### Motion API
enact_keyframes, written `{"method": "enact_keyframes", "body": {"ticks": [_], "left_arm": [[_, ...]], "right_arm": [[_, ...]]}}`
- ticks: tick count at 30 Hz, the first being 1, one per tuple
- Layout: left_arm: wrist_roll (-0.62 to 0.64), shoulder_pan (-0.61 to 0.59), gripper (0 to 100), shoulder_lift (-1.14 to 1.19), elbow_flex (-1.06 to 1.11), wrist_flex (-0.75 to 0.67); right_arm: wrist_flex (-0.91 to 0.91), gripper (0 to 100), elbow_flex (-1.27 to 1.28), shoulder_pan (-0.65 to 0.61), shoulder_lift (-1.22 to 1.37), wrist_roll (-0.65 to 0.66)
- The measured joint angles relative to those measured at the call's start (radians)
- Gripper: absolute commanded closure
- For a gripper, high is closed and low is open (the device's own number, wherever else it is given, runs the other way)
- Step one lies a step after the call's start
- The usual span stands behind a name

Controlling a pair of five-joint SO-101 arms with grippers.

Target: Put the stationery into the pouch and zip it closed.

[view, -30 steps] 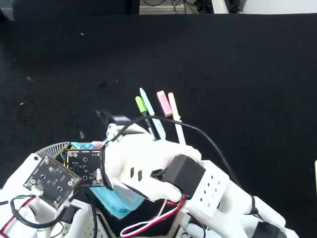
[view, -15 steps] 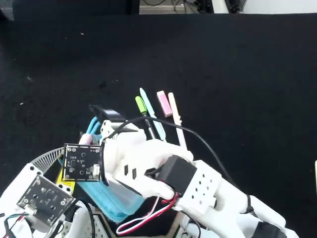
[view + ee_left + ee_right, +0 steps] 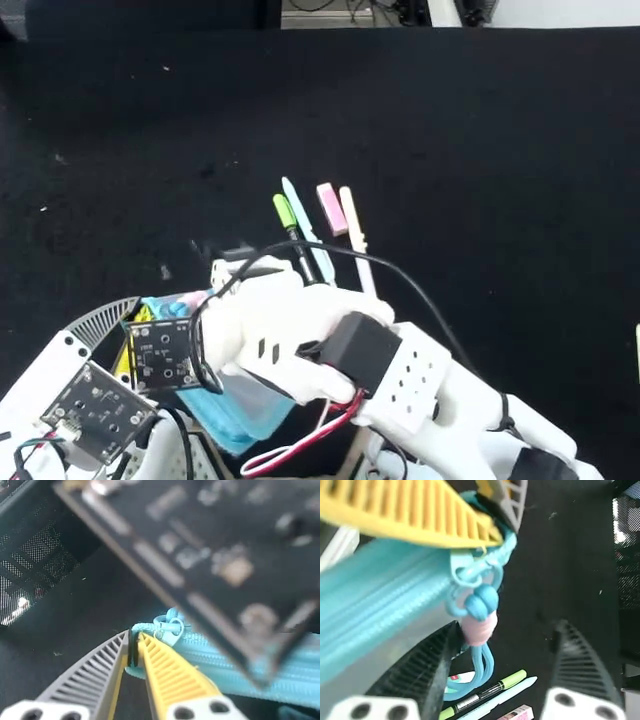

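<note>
The teal pouch (image 3: 236, 404) lies at the near edge under both arms. My left gripper (image 3: 133, 647), with one grey and one yellow finger, is shut on the pouch's end beside the zipper slider (image 3: 171, 625). My right gripper (image 3: 509, 627) is open; its black fingers (image 3: 422, 672) straddle the zipper pull (image 3: 480, 614), a teal cord with a blue and a pink bead that touches one finger. Just beyond the arms, a green pen (image 3: 286, 213), a light blue pen (image 3: 300, 213), a pink eraser (image 3: 331, 208) and a cream pen (image 3: 354, 236) lie side by side on the black table.
Black cloth (image 3: 470, 160) covers the table, with open room at the back and right. Black mesh shows beyond the table's far edge. The right arm's cable (image 3: 400, 285) arches over the pens' near ends.
The left arm has barely moved. The right wrist has come down slightly.
</note>
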Motion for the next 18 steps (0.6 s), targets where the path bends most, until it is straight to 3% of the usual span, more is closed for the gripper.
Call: {"method": "enact_keyframes", "body": {"ticks": [2,7,12,18], "left_arm": [[-0.002,0.000,97,0.000,0.000,0.000],[-0.002,0.000,97,0.000,0.000,0.000],[-0.002,0.000,97,0.000,0.000,0.002],[-0.002,0.000,97,0.000,0.000,0.002]], "right_arm": [[0.000,71.5,-0.008,0.000,0.000,0.002],[0.000,98.8,-0.008,-0.018,0.000,-0.048],[-0.020,98.8,-0.008,-0.023,0.000,-0.124],[-0.058,98.7,-0.008,0.014,0.000,-0.308]]}}
